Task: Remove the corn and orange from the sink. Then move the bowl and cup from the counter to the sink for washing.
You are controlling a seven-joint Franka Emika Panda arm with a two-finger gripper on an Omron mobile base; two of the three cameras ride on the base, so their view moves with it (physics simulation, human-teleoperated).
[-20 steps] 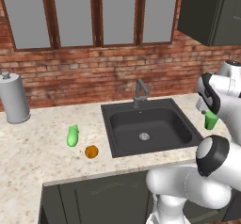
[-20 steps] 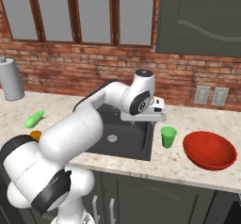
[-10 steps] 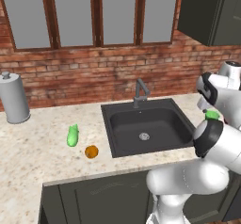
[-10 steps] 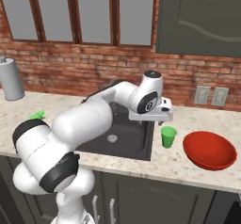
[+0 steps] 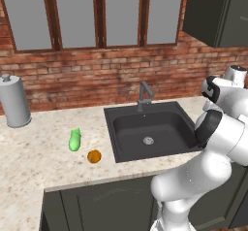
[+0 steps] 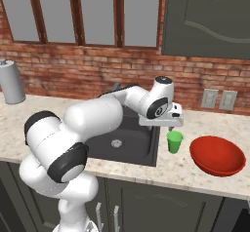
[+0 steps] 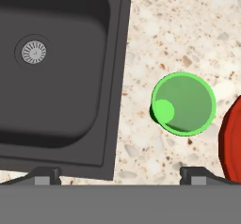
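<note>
One corn (image 5: 74,140), one orange (image 5: 94,156), one cup (image 6: 175,142), one bowl (image 6: 217,156), one sink (image 5: 127,147), one canister (image 5: 14,101).

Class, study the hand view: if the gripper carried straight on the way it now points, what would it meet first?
Most likely the sink's right edge or the counter beside it, just below the open gripper; depth is unclear, so it might graze the rim.

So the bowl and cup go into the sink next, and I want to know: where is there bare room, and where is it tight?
The sink basin is bare around its drain. Counter lies free between the canister and the corn. It is crowded to the sink's right: the cup stands between the sink edge and the bowl.
</note>
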